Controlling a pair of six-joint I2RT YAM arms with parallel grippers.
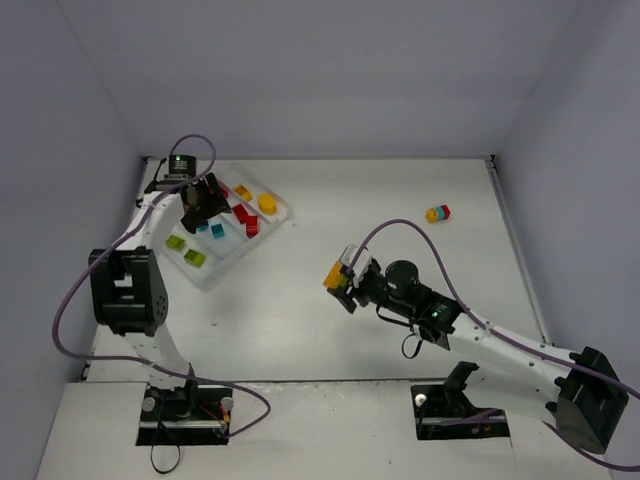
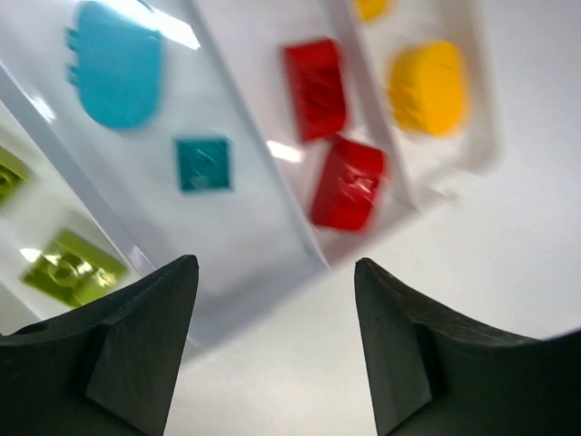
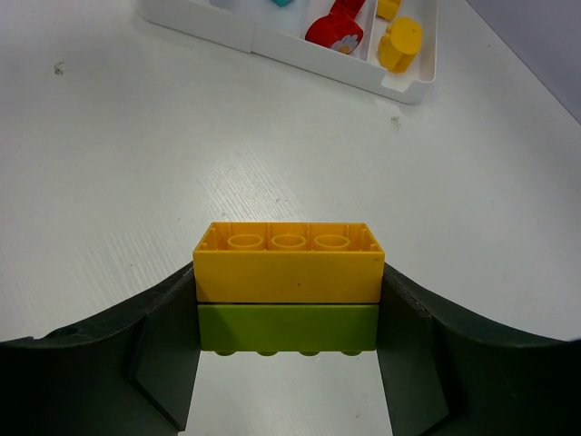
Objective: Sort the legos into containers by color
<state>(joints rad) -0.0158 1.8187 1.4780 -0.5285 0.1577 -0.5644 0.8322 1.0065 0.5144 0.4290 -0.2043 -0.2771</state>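
The white tray [image 1: 270, 222] lies at the far left with four compartments holding green [image 1: 185, 250], teal [image 1: 217, 231], red [image 1: 246, 221] and yellow [image 1: 267, 203] legos. My left gripper [image 1: 203, 208] hovers over the tray, open and empty; its wrist view shows teal [image 2: 202, 163], red [image 2: 348, 184], yellow [image 2: 428, 86] and green [image 2: 71, 268] legos below. My right gripper [image 1: 340, 283] is at mid-table, shut on a yellow-on-green lego cluster [image 3: 287, 287], held above the table. A red, yellow and teal cluster [image 1: 438, 213] lies at the far right.
The tray's near corner [image 3: 399, 89] shows at the top of the right wrist view. Purple cables loop beside both arms. Grey walls enclose the table on three sides.
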